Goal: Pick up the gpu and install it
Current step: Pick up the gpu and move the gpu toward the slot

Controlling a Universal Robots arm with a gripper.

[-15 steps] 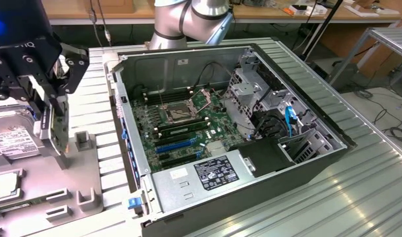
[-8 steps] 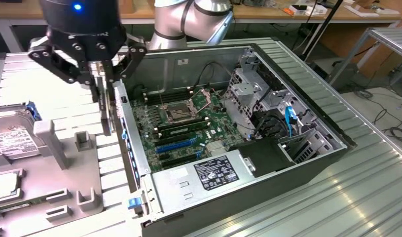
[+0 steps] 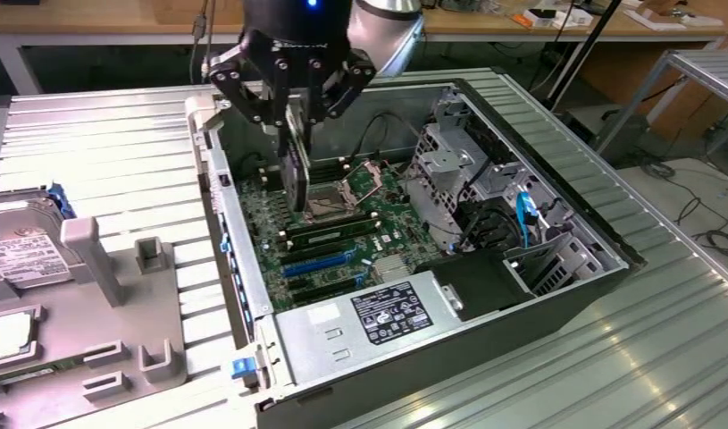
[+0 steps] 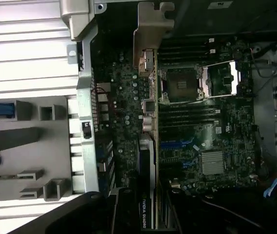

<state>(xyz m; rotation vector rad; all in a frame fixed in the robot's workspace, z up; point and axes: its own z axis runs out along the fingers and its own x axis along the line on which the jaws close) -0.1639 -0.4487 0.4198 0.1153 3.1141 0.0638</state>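
tool (image 3: 295,114) clamped on gpu (image 3: 299,174); gpu upright, edge-down over motherboard (image 3: 381,237); inside open computer case (image 3: 519,332); case on counter (image 3: 656,357)

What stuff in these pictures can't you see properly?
The gpu face: exterior view, turned edge-on, its top covered by the gripper.
The motherboard slot beneath the gpu: wrist view, the card covers it.
The hard drive: cut off by the exterior view's left edge.
The power supply label: exterior view, print too small to read.
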